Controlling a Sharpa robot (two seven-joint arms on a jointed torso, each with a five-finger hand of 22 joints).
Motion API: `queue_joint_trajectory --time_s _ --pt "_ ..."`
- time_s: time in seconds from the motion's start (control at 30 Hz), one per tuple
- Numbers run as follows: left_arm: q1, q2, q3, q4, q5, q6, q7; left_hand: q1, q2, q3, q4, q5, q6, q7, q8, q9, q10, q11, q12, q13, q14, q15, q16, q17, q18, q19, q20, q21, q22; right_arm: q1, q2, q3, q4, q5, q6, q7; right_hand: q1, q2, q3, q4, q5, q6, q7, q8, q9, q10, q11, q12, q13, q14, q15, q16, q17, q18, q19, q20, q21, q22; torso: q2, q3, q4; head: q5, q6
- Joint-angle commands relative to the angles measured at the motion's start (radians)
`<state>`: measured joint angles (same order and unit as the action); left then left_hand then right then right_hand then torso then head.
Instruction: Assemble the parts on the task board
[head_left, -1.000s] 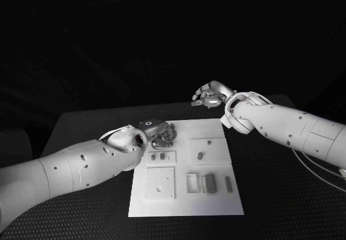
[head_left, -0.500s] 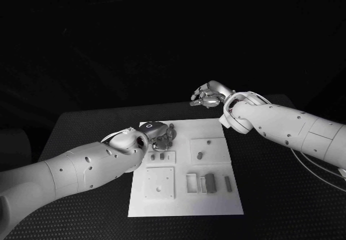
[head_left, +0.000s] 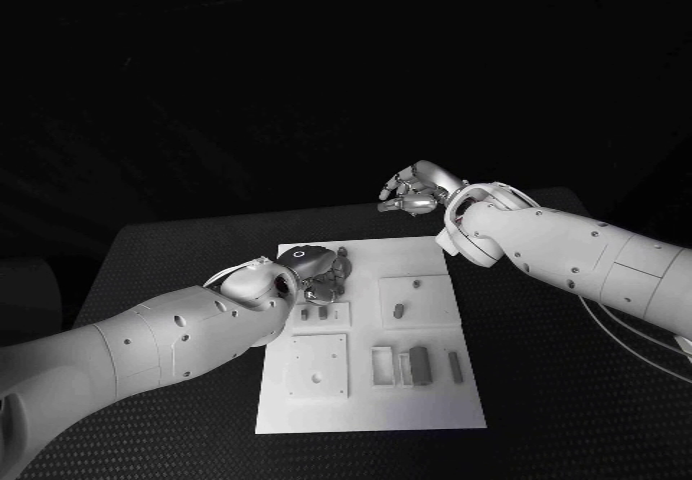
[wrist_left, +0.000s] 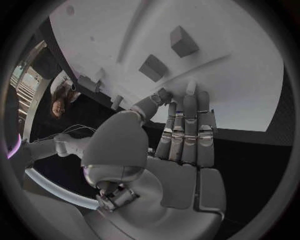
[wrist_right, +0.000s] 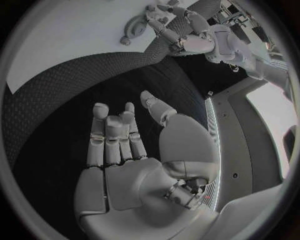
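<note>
Our left hand (head_left: 320, 272) has sunk slightly lower over the task board's (head_left: 433, 400) far-left corner, fingers (wrist_left: 187, 117) together, empty; the approach continues.

We find the task board (head_left: 433, 400), a white rectangular plate, lying flat at the middle of the tabletop, long side running near to far. On it sit raised white square blocks: one at near left (head_left: 317, 364), one at centre right (head_left: 414, 300). Small grey parts (head_left: 421, 365) stand in a row at near right beside an open frame; two lie at centre left (head_left: 323, 314). We also see further parts at the far left corner (head_left: 340, 262).
</note>
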<state>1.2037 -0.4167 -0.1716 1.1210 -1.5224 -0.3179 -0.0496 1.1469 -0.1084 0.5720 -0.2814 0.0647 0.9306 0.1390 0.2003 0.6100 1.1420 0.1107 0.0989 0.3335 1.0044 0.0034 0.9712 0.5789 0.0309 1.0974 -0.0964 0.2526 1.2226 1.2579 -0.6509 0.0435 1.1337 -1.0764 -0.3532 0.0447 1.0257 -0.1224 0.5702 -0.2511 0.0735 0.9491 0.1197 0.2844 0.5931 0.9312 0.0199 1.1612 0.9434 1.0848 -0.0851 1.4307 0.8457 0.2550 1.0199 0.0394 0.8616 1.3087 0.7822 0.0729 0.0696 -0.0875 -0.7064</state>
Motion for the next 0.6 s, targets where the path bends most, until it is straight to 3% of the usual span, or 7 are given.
queue_joint_trajectory --time_s 0.03,0.6 --pt "-0.003 0.005 -0.001 0.005 0.001 0.011 0.017 0.002 0.009 0.006 0.000 0.003 -0.004 0.000 0.000 -0.004 0.011 -0.003 -0.008 -0.002 0.016 -0.004 0.011 0.003 0.023 0.008 -0.001 0.004 0.004 0.000 0.001 0.000 0.000 0.000 0.006 0.011 0.001 0.009 -0.001 -0.005 0.006 0.000 0.009 -0.003 -0.001 -0.007 0.000 0.002 -0.001 -0.006 0.000 -0.002 -0.002 0.007 -0.006 0.000 -0.004 0.015 0.000 0.0000 0.0001 -0.001 -0.001" --pt "-0.003 0.013 -0.001 0.011 0.018 0.011 0.022 -0.001 0.005 0.003 -0.002 0.002 -0.030 -0.007 -0.014 -0.020 0.022 -0.005 -0.021 -0.004 0.031 -0.006 0.015 0.005 0.021 0.013 -0.005 0.004 0.016 -0.001 0.004 0.000 0.000 0.000 0.007 0.010 0.002 0.010 -0.001 -0.006 0.006 0.001 0.009 -0.003 0.000 -0.006 0.000 0.002 -0.002 -0.006 0.000 -0.002 -0.002 0.007 -0.006 0.000 -0.004 0.015 0.000 -0.0007 0.0006 -0.005 -0.003"
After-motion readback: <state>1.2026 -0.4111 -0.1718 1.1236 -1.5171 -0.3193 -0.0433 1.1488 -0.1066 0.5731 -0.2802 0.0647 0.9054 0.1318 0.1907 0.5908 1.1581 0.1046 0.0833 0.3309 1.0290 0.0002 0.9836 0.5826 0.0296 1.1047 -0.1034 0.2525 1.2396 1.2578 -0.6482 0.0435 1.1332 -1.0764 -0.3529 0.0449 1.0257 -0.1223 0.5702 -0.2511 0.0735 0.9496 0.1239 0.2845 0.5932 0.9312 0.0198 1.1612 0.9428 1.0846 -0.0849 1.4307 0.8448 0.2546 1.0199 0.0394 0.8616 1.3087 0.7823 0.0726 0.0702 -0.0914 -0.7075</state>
